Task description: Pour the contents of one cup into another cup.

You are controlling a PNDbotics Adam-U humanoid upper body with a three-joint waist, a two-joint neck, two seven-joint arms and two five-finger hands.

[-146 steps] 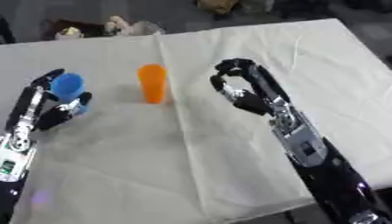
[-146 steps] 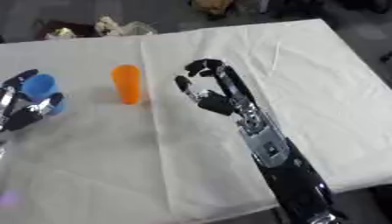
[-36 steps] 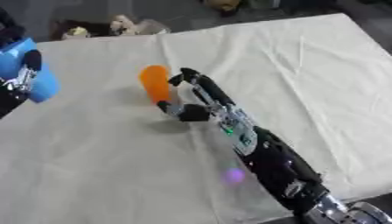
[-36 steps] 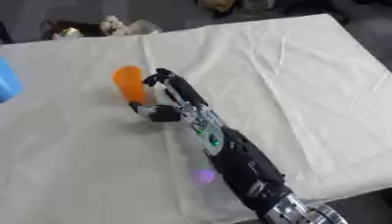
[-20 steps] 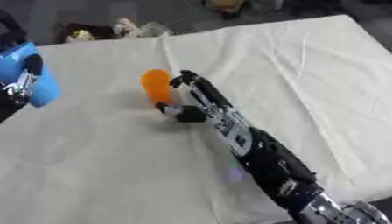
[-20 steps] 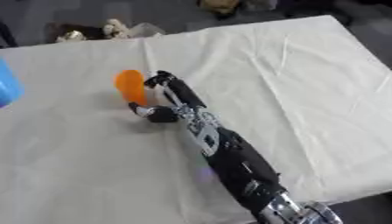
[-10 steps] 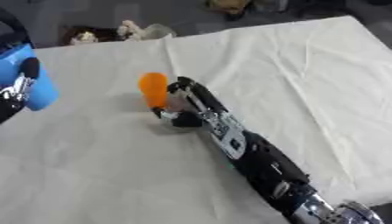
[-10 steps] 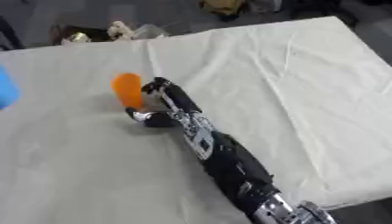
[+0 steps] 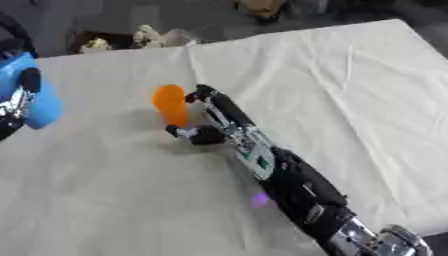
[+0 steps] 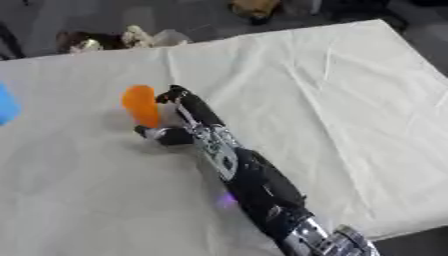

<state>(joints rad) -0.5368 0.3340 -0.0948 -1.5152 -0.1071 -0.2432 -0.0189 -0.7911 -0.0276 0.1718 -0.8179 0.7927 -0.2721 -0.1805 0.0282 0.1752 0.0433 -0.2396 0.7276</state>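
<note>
An orange cup (image 9: pixel 171 104) stands upright on the white cloth, left of centre. My right hand (image 9: pixel 213 117) lies right beside it, fingers at its top right and thumb at its base, curving around the cup without closing on it. At the left edge my left hand (image 9: pixel 19 100) holds a blue cup (image 9: pixel 37 102) raised above the table, fingers curled round it; only a sliver of the blue cup (image 10: pixel 5 106) shows in the right eye view.
The table is covered by a creased white cloth (image 9: pixel 350 90). Beyond its far edge lie small cluttered objects (image 9: pixel 131 37) on a dark floor. My right forearm (image 9: pixel 297 190) runs diagonally from the lower right across the cloth.
My right hand has come down beside the orange cup, its fingers closer to the cup's top. The blue cup has been lifted at the left. The camera has shifted slightly.
</note>
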